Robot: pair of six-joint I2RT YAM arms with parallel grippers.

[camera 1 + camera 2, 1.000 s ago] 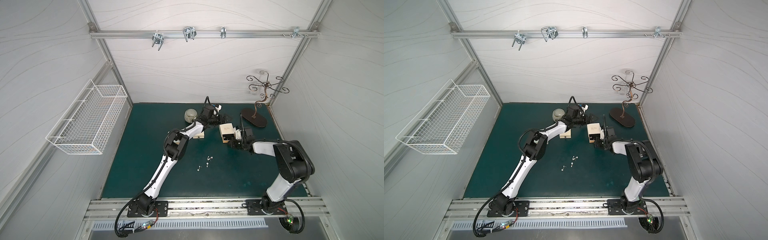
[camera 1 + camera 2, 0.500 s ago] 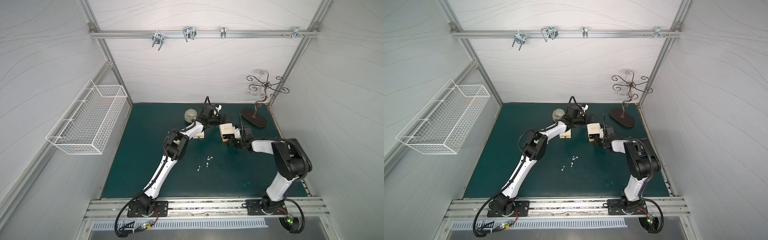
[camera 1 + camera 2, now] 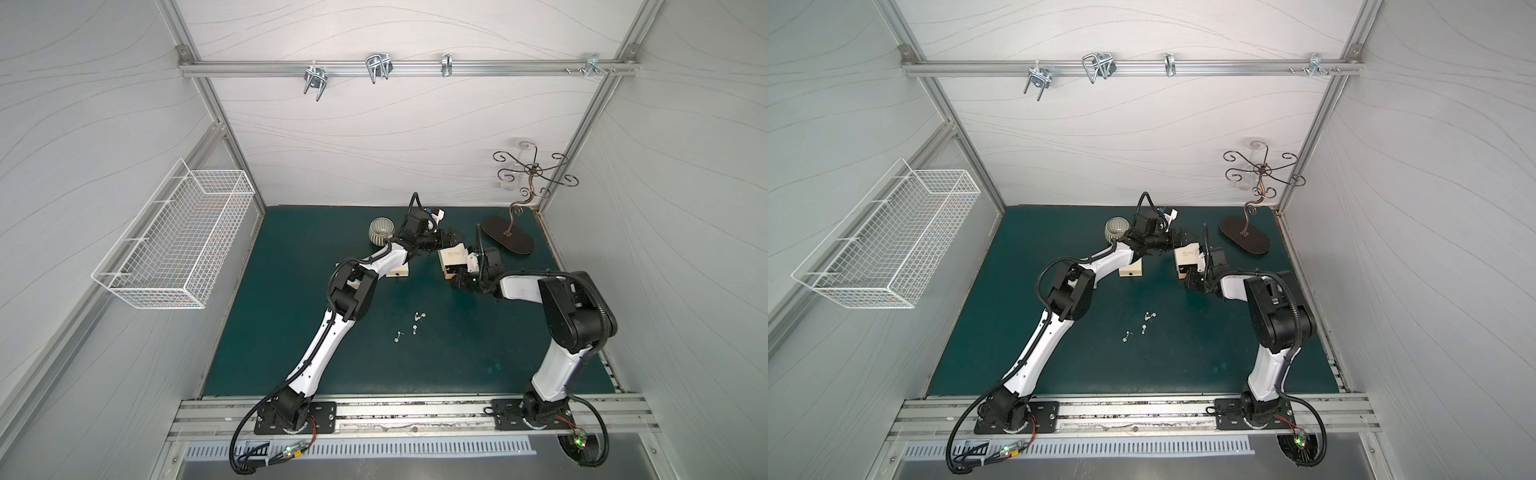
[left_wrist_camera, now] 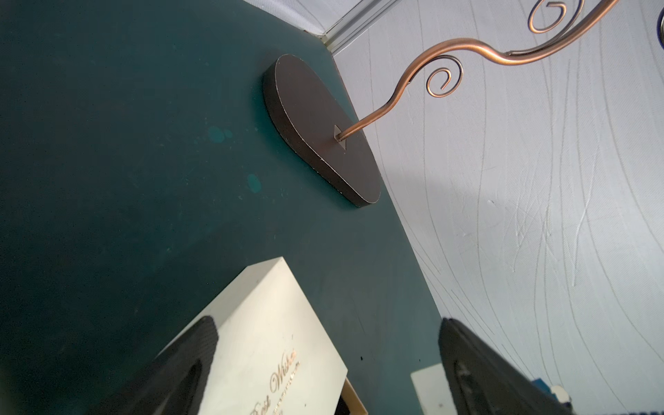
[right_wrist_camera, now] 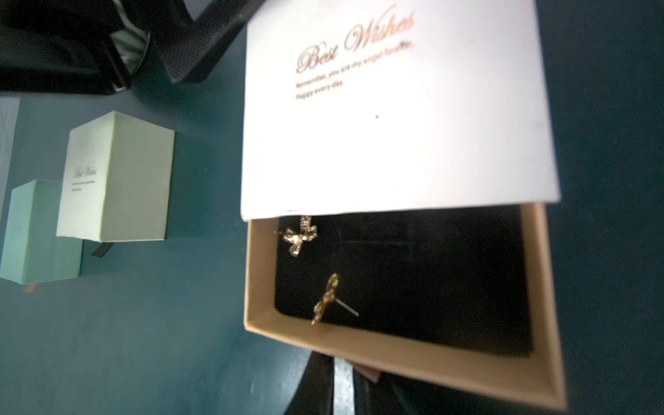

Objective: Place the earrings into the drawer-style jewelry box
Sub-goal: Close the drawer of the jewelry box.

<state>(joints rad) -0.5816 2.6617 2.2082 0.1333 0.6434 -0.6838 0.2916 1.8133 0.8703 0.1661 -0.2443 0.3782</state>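
earrings (image 3: 414, 328): 2 in drawer (image 5: 542, 287), rest on mat (image 3: 332, 357) robot-side of box (image 3: 451, 261) | tiny, light, slippery: pinch head, not post | left claw (image 4: 327, 323) spread astride box | right claw (image 5: 339, 382) pressed together at drawer front

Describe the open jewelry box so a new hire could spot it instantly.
On the green mat, look toward the far side, just left of the dark oval stand base. The white box there is the only one with its drawer pulled out, black-lined, two earrings inside.
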